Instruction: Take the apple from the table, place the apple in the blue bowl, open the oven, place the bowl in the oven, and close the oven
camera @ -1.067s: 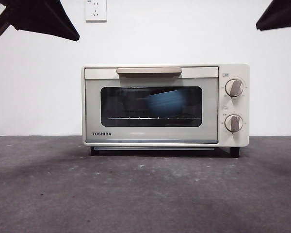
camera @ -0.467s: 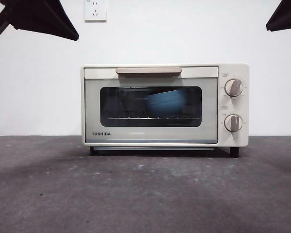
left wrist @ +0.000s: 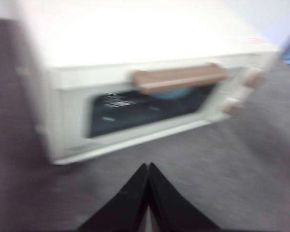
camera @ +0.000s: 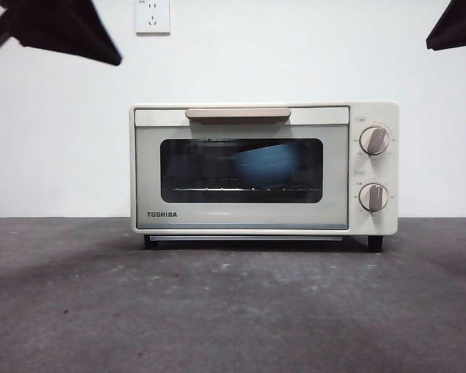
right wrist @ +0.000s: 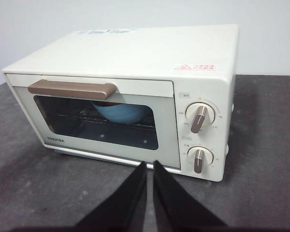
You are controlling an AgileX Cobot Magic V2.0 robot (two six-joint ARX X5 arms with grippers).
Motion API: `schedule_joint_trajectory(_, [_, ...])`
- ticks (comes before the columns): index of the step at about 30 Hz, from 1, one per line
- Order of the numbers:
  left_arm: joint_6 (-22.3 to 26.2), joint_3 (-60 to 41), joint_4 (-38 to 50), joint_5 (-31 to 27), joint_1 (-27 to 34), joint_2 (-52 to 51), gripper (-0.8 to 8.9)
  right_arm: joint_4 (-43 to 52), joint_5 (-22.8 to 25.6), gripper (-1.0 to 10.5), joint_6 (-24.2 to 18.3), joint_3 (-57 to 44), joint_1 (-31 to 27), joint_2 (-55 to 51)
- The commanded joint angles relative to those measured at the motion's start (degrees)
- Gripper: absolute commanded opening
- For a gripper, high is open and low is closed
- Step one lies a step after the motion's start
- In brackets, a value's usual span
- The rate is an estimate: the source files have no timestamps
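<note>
Compared with 0.5 s ago, the dark arm at the top-left corner of the front view sits slightly further left, while the oven (camera: 264, 169) on the table (camera: 233, 311) has not shifted and its door remains closed. The oven is cream-white with a beige handle (camera: 238, 114) and 2 grey knobs (camera: 373, 141); the blue bowl (camera: 266, 164) rests on the rack behind the dark glass. Left gripper (left wrist: 148, 166): jaws together, holding nothing, in front of the oven; right gripper (right wrist: 149, 164): jaws nearly touching, empty.

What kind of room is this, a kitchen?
Probably a test bench, not a kitchen: one toaster oven on a bare grey table, a plain white wall with one socket, black robot arms overhead.
</note>
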Motion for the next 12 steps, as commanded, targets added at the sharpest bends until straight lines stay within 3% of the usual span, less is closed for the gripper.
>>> schedule_joint_trajectory(1, [5.7, 1.0, 0.2, -4.9, 3.9, -2.1, 0.07, 0.6, 0.2, 0.1, -0.7, 0.4, 0.3, 0.2])
schedule_joint_trajectory(6, [9.5, -2.3, 0.6, -4.9, 11.8, -10.8, 0.07, 0.6, 0.3, 0.1, -0.7, 0.4, 0.3, 0.2])
schedule_joint_trajectory(12, [13.1, -13.1, 6.3, -4.9, 22.4, -24.7, 0.07, 0.6, 0.2, 0.1, -0.7, 0.4, 0.3, 0.2])
